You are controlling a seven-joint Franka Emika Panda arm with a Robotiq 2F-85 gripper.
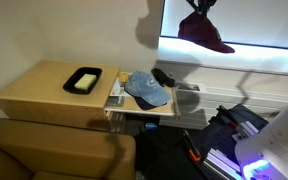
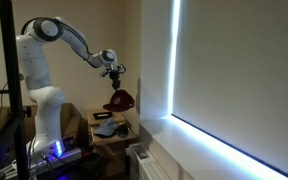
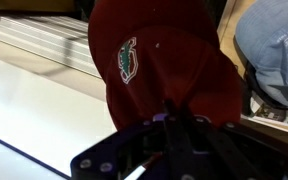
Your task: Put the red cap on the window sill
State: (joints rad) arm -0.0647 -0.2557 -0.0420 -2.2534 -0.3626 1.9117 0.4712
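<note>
Hanging from the gripper [image 1: 200, 6], one red cap [image 1: 205, 34] is seen against the bright window [image 1: 254, 20] in an exterior view. Two caps are counted in all. The second is a blue-grey cap [image 1: 147, 90], laid at the edge of the single tan table [image 1: 39, 92]. One black tray [image 1: 83, 80] is also set on that table, apart from the blue-grey cap. One white arm [image 2: 39, 60] with one gripper [image 2: 115, 75] is shown.

The red cap [image 2: 120, 100] is dark red, soft and slack. Its crown is folded where it is gripped, and its brim is turned downward. In the wrist view a small mark [image 3: 128, 60], green with a pale outline, is seen on the fabric of the cap [image 3: 159, 60]. The jaws of the gripper [image 3: 174, 118] are closed on a pinch of the cap's cloth.

The cap is held in the air, well above the table, near the lower edge of the window. The window sill [image 1: 264, 50] runs along the bottom of the glass. The cap is not laid on it. Whether the cap is directly over the ledge cannot be told.
</note>
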